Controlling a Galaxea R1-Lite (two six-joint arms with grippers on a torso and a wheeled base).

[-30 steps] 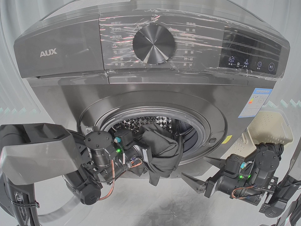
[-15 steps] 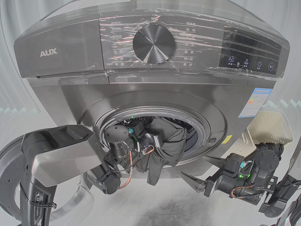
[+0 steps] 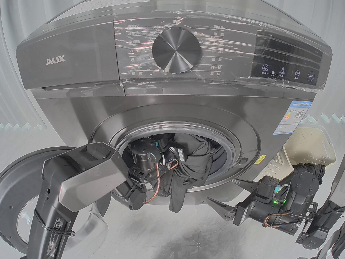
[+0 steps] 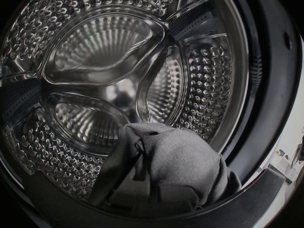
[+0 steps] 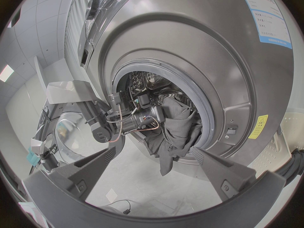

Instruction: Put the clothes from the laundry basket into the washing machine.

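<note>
Pale floor [image 3: 161, 231], labelled washing machine [image 3: 215, 108] — left end effector [image 3: 181, 159] tight on garment [image 3: 194, 169], right end effector [image 3: 221, 190] open.

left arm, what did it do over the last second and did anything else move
The left arm pushed forward and down into the washing machine opening, carrying the dark garment deeper toward the drum; a tail of it hangs over the rim. The right gripper stayed open, low at the right, and the laundry basket did not move.
</note>
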